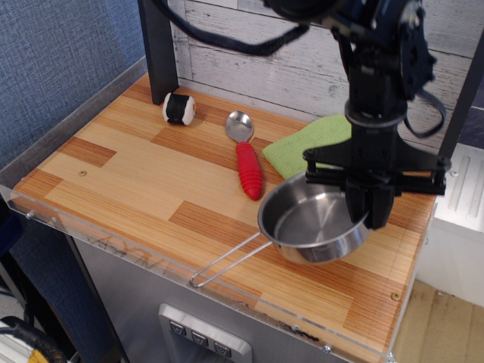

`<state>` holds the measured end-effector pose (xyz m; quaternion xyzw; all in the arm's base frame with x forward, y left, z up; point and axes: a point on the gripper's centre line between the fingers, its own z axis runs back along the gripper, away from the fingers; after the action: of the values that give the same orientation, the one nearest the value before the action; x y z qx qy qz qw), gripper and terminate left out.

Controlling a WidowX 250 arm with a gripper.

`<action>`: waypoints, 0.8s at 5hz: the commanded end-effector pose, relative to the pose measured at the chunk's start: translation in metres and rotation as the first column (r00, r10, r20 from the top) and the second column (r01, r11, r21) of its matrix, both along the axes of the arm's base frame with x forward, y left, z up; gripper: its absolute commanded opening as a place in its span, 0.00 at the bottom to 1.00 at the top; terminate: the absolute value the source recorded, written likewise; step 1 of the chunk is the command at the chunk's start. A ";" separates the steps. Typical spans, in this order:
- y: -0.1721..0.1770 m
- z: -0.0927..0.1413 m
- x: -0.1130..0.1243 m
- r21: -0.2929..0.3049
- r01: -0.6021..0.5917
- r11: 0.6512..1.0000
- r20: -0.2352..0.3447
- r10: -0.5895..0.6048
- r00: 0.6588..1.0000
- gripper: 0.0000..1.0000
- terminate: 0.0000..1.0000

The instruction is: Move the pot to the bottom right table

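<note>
The pot [306, 223] is a shiny shallow steel saucepan with a long wire-loop handle [225, 261] that points toward the front edge. My gripper [369, 215] comes down from above and is shut on the pot's far right rim. It holds the pot tilted, low over the front right part of the wood-plank table [136, 174]. I cannot tell whether the pot's bottom touches the wood.
A red-handled metal spoon [246, 159] lies left of the pot. A green cloth [310, 147] lies behind it, partly hidden by the arm. A black-and-white ball [179, 108] sits at the back left beside a dark post [157, 45]. The clear acrylic rim [151, 261] runs along the front.
</note>
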<state>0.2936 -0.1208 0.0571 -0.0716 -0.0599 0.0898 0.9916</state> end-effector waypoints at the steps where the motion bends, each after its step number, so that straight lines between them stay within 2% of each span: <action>1: -0.003 -0.015 -0.006 0.017 0.060 0.998 0.012 -0.060 0.998 0.00 0.00; 2: -0.005 -0.026 -0.007 0.034 0.069 0.997 0.004 -0.070 0.998 0.00 0.00; 4: -0.007 -0.049 -0.015 -0.019 0.000 1.000 -0.060 -0.001 0.998 0.00 0.00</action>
<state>0.2862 -0.1354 0.0108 -0.0798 -0.0331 0.0951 0.9917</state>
